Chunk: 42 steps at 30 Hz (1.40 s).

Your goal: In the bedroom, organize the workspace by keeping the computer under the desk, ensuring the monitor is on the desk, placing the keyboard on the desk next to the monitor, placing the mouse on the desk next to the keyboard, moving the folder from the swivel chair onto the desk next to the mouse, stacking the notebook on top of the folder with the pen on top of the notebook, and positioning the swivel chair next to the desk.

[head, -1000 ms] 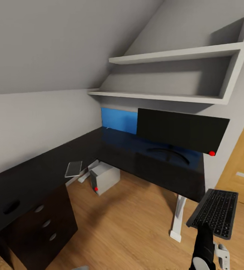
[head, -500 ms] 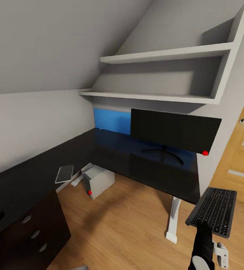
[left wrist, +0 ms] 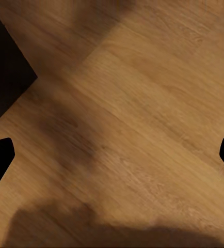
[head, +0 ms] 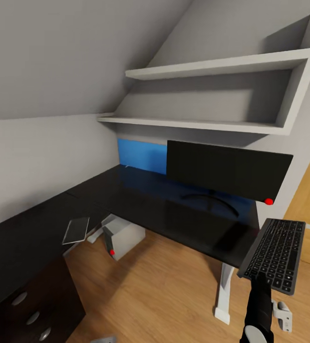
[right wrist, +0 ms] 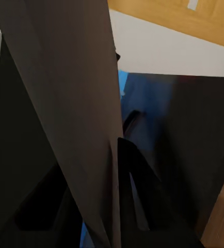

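While right gripper (head: 259,281) pinches keyboard (head: 275,259) by near edge, left one (left wrist: 112,155) spread wide, empty: carry level over desk (head: 174,214), lower flat before monitor (head: 228,169), clear of stand.

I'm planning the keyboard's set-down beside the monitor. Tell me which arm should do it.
Right. The right gripper already holds the keyboard by its near edge, raised off the desk's right end, in front of the monitor. The left gripper is open over bare floor, carrying nothing.
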Tool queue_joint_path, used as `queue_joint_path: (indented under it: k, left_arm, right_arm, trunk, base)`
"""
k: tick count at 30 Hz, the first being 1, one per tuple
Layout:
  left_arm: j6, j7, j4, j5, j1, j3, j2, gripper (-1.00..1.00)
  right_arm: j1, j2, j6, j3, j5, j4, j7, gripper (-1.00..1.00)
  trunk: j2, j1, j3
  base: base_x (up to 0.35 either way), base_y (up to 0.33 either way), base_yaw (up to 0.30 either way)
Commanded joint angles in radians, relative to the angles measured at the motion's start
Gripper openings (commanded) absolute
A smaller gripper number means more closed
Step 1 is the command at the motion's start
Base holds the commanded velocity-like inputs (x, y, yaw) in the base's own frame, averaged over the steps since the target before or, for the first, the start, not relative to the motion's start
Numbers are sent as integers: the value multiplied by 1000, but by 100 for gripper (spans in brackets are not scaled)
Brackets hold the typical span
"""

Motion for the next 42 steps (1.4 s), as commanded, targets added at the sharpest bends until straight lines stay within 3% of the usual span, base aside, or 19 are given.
queue_joint_path:
  k: [1,13,18,21,25,29,30,35,42]
  left_arm:
    - [-5,8,-7,12,-1,-15,1,100]
    - [11,15,-37,17,-1,-32,2,100]
    - [34,17,-35,17,-1,-33,1,100]
    - [38,18,-33,16,-1,-33,-6,100]
    - [40,19,-17,16,-1,-33,-15,100]
    - [40,20,9,16,0,-34,-27,100]
    - [40,20,10,16,-1,-34,-28,100]
    - [39,20,12,16,-1,-34,-30,100]
    - [36,20,13,15,-1,-32,-28,100]
  right_arm:
    - [-1,-1,0,-2,-19,0,14,-100]
    - [-1,-5,2,-7,-36,1,17,-100]
    - [-46,-38,6,-7,-38,33,15,-100]
    - [-121,-82,8,-43,-69,98,12,-100]
    - [-203,-107,8,-73,-129,138,12,-100]
    - [-280,-129,8,-87,-153,196,10,-100]
    - [-285,-130,8,-93,-155,199,10,-100]
    - [-301,-131,10,-193,-182,212,11,-100]
    - [-303,-120,9,-216,-188,224,12,-100]
  trunk:
    - [-1,0,-1]
    - [-85,46,-39]
    - [-120,65,-54]
    - [-141,77,-64]
    - [-169,92,-76]
    - [-197,107,-89]
    - [-204,111,-92]
    - [-239,130,-108]
    - [-288,157,-130]
  base:
    - [14,0,0]
    - [1,0,0]
    - [0,0,0]
    - [0,0,0]
    - [0,0,0]
    - [0,0,0]
    - [0,0,0]
    - [0,0,0]
    - [0,0,0]
